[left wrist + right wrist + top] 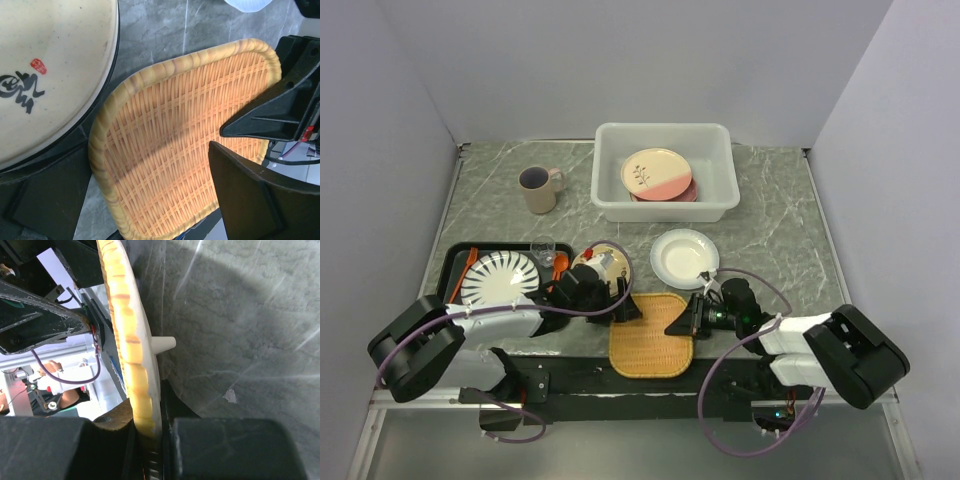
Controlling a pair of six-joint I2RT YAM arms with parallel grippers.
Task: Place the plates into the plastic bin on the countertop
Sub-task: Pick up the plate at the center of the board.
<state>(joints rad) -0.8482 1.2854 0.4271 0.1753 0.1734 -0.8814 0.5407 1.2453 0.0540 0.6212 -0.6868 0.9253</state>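
The orange squarish woven-look plate [650, 335] lies near the front edge between my two grippers. My right gripper [684, 324] is shut on its right rim [142, 405]. My left gripper [623, 307] is open at the plate's left edge, with one dark finger [250, 195] over the plate [185, 145]. A small tan plate [50, 75] with black writing sits just left of it. A plain white plate [684, 257] lies on the countertop [770, 230]. The plastic bin [665, 205] holds a cream-and-pink plate [657, 173] on top of others.
A black tray [455, 262] at the left holds a ribbed white plate [500, 278], orange utensils and a small glass [543, 250]. A tan mug [538, 189] stands left of the bin. The right gripper's black body [280, 110] is close across the orange plate.
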